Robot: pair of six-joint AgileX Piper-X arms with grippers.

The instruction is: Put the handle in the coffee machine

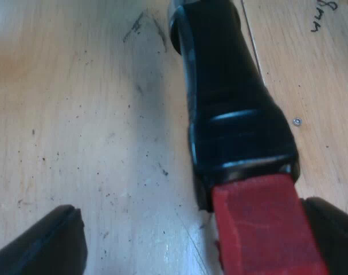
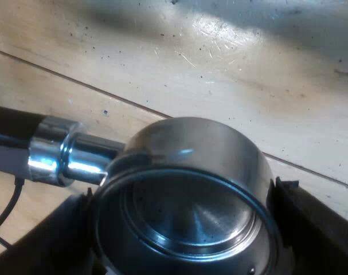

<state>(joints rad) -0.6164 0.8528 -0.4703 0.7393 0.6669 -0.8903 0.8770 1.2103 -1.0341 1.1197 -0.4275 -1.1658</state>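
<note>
The metal holder lies over the wooden table. Its dark handle (image 1: pixel 231 103) ends in a red tip (image 1: pixel 265 229), which sits between the fingers of my left gripper (image 1: pixel 194 209). That gripper is open: one finger (image 1: pixel 47 243) stands well clear of the handle, the other (image 1: pixel 334 229) is right beside the red tip. The holder's round steel basket (image 2: pixel 191 149) faces up with nothing in it, and its chrome neck (image 2: pixel 65 157) leads off to the handle. My right gripper (image 2: pixel 185 195) is shut on the basket, one finger pressed against each side.
The wooden table (image 1: pixel 76 114) is speckled with dark grains. A tiny metal nut (image 1: pixel 297 121) lies near the handle, with pen scribbles (image 1: pixel 324 14) farther off. A plank seam (image 2: pixel 311 166) runs past the basket.
</note>
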